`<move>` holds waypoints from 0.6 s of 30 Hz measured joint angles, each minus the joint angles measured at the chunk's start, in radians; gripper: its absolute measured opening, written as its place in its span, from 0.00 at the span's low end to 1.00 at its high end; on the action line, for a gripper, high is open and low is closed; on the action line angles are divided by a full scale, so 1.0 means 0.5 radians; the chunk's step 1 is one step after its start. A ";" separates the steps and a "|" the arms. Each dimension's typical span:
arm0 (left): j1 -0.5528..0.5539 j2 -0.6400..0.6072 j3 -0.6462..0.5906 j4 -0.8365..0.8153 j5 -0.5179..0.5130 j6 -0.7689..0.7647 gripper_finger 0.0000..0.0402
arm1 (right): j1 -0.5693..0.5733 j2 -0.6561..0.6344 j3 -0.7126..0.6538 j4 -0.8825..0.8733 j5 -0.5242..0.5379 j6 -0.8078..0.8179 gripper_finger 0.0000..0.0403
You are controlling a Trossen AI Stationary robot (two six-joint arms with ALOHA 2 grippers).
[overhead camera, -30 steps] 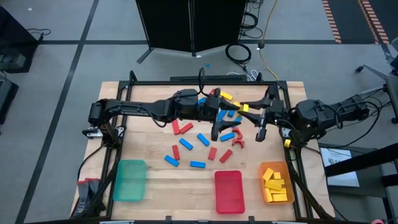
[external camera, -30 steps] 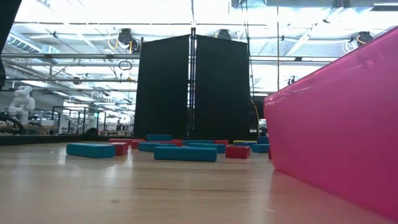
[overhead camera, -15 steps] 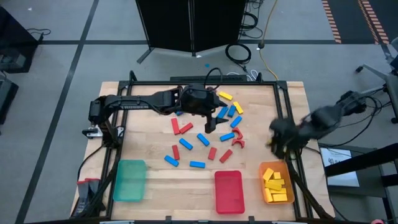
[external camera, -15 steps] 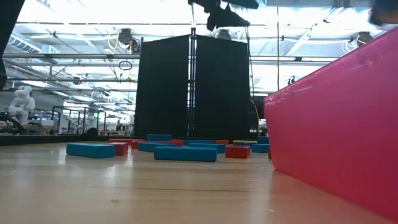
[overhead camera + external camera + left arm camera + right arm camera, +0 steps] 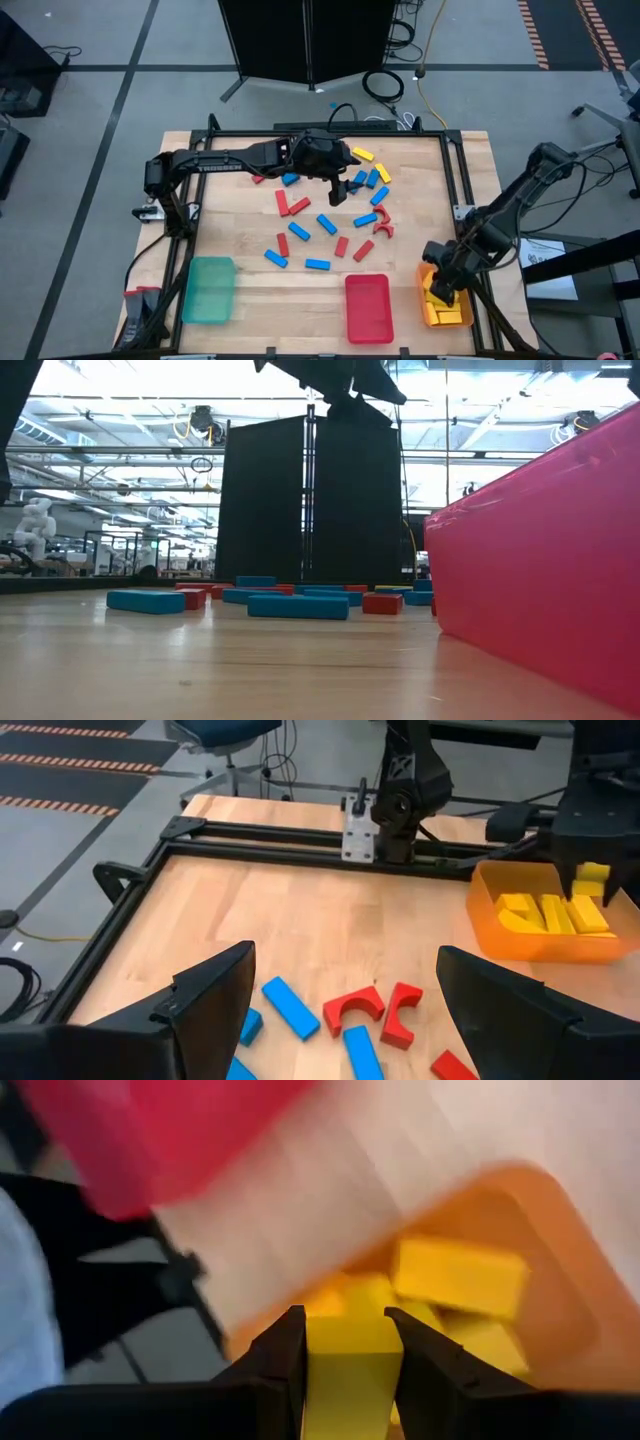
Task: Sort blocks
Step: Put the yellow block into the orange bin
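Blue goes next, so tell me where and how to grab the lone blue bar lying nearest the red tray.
Take the blue bar across its narrow width at mid-length, coming straight down from above. It lies flat, its long sides running roughly across the table, with bare wood along both. The open left hand should therefore fit around it. End to end is a longer, less sure span.

Three trays sit on the tabletop (image 5: 240, 230): one green tray (image 5: 209, 290), one red tray (image 5: 367, 307), one orange tray (image 5: 450, 318). Loose on the wood lie roughly ten blue bars (image 5: 326, 223), about six red bars (image 5: 283, 204), two red arches (image 5: 384, 230) and two yellow bars (image 5: 362, 155). Several more yellow blocks (image 5: 545, 912) fill the orange tray, too overlapped to count.
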 joint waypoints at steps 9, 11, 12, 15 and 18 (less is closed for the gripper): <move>0.035 0.000 0.000 -0.001 -0.001 0.002 0.79 | 0.041 0.060 -0.001 -0.368 -0.027 0.003 0.24; 0.035 0.000 0.000 -0.001 0.000 0.002 0.79 | 0.041 0.060 -0.001 -0.357 -0.019 0.000 0.25; 0.034 0.001 0.000 -0.002 0.000 0.002 0.79 | 0.041 0.060 -0.001 -0.352 -0.019 -0.002 0.30; 0.035 0.001 0.000 -0.001 0.000 0.002 0.79 | 0.041 0.060 -0.001 -0.352 -0.019 0.016 0.49; 0.035 0.003 0.000 -0.001 0.000 0.009 0.79 | 0.041 0.060 -0.001 -0.355 -0.019 0.065 0.63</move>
